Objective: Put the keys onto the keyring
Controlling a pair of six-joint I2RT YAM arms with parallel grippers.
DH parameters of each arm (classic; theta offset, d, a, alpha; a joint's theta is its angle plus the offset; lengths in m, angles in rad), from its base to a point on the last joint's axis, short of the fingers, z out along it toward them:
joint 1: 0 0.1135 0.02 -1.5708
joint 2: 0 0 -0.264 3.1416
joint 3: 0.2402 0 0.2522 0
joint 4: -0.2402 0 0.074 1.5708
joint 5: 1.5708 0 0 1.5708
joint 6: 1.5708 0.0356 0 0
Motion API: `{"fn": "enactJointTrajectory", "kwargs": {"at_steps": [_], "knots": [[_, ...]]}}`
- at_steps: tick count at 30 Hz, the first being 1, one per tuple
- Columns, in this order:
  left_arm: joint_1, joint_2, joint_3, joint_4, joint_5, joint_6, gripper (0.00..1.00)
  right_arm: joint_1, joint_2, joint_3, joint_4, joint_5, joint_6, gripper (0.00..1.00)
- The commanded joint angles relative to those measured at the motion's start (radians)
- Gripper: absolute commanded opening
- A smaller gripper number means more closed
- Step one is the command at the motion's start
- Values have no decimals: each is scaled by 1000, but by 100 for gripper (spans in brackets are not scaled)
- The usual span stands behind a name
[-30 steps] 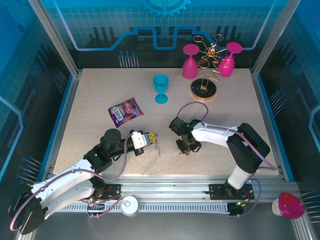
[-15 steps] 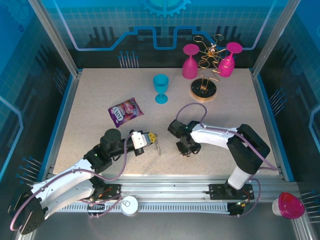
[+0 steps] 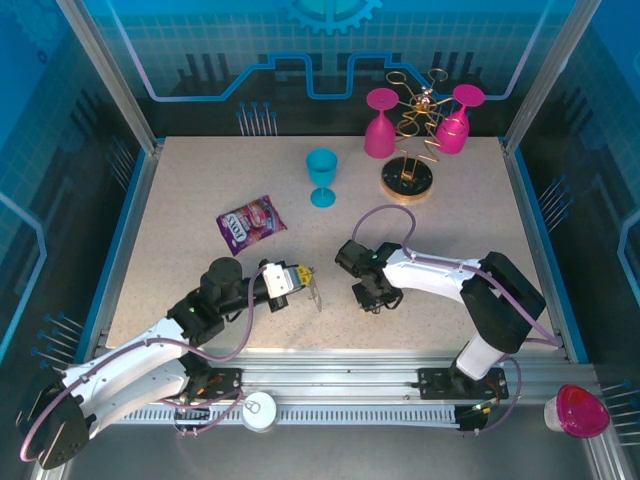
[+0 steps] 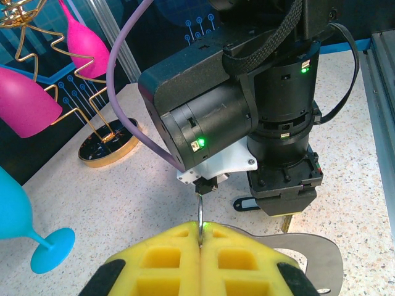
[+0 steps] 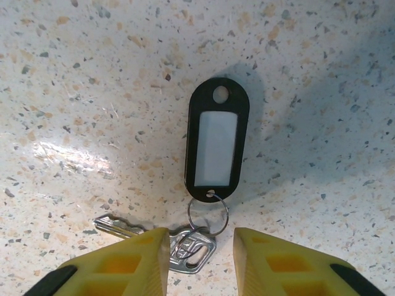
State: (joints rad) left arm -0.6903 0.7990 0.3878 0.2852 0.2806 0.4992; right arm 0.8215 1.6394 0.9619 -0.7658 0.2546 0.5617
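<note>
The keys point(image 5: 188, 245) lie flat on the speckled table: a silver key on a small split ring, joined to a black oval tag point(image 5: 217, 145) with a white label. My right gripper point(image 5: 200, 259) is open and points down over them, its yellow fingers point(image 5: 117, 266) on either side of the key's head. In the top view it point(image 3: 372, 298) is at mid-table. My left gripper point(image 3: 296, 275) is shut on the keyring point(image 3: 316, 293), which sticks out toward the right gripper. In the left wrist view the keyring point(image 4: 200, 216) is a thin metal loop seen edge-on between the yellow pads.
A blue goblet point(image 3: 322, 177) stands at the back centre. To its right is a gold wire stand point(image 3: 408, 172) with two pink goblets point(image 3: 380, 125). A purple snack packet point(image 3: 251, 222) lies to the left. Another pink cup point(image 3: 578, 410) sits off the table at the front right.
My right gripper has edged slightly left over the keys. The left arm and the keyring have not moved.
</note>
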Motion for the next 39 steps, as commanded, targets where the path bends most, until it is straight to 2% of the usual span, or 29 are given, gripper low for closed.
{"fn": "enactJointTrajectory", "kwargs": {"at_steps": [1,12,27,39], "knots": [[-3,-12,0,11,15,6,0,16,18,9,-17,12,24,30],[-4,-14,0,12,16,6,0,16,49,2,0,3,23,29],[-4,-12,0,14,18,8,0,17,17,11,-72,53,23,18],[-4,-9,-1,15,21,7,0,22,-7,3,-107,79,17,14]]}}
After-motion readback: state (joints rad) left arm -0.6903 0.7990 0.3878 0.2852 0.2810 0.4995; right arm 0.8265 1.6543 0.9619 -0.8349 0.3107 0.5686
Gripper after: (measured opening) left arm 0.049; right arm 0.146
